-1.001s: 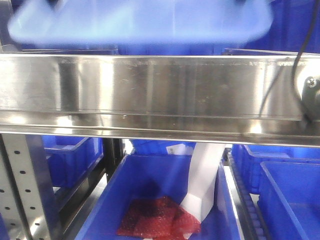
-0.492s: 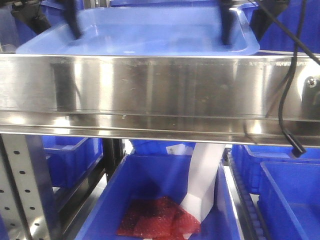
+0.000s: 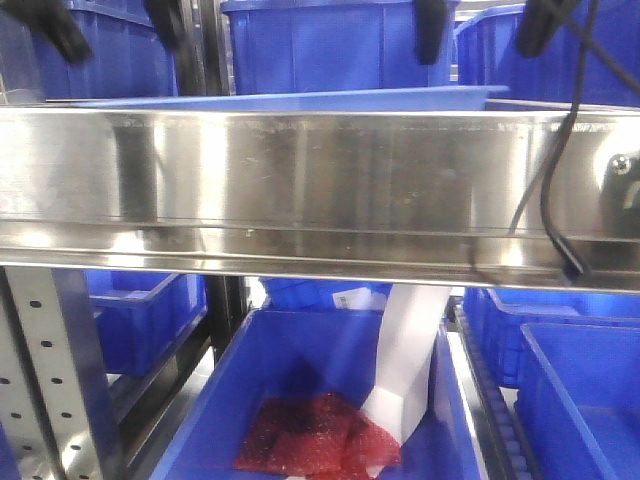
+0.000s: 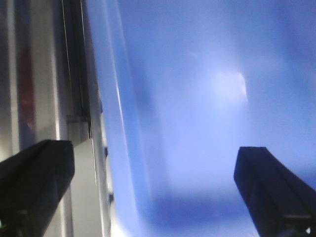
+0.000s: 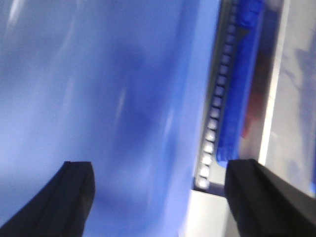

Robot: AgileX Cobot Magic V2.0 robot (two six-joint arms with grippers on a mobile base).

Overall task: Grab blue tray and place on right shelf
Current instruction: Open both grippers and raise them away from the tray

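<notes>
Glossy blue tray (image 3: pixel 300 99) on steel shelf (image 3: pixel 300 180)

Black blocky fingers (image 4: pixel 266 187) (trailing black cable (image 3: pixel 548 200))

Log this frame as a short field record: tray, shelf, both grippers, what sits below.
tray: blue tray lying flat on the shelf, only its rim showing above the rail
shelf: steel shelf, wide reflective front rail
left gripper: jaws open, straddling the tray's edge, not gripping
right gripper: jaws open, above the tray's edge, not gripping
below: blue bin holding red bubble wrap and a white sheet
</notes>
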